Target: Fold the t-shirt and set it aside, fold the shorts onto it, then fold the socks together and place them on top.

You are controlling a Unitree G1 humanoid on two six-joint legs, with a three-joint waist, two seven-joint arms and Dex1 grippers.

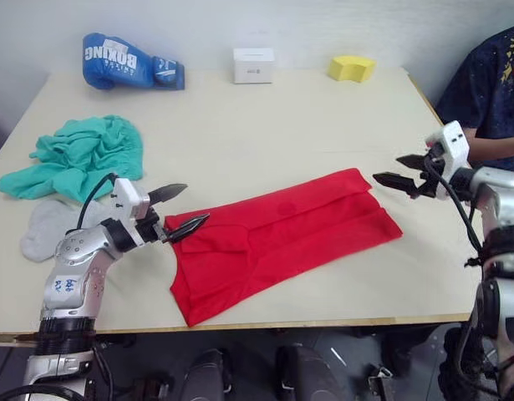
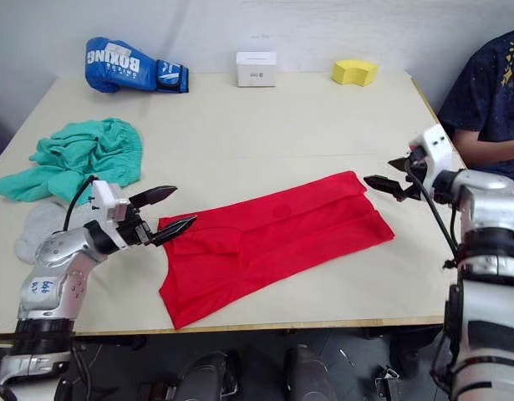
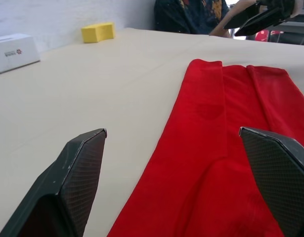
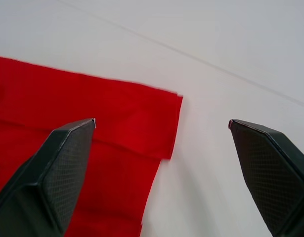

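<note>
In the middle of the pale table (image 1: 265, 125) lies the bright red cloth t-shirt (image 1: 282, 238), folded long. The left gripper (image 1: 180, 209) and right gripper (image 1: 400, 171) wait spread wide at its two ends, probably ready to fold again.

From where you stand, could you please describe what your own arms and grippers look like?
Both arms are silver-grey metal with black joints. The left gripper and right gripper each have two black pointed fingers with a carbon-weave texture, set on a white block. A black cable loops along each forearm. The left forearm carries a white sticker with blue writing.
</note>
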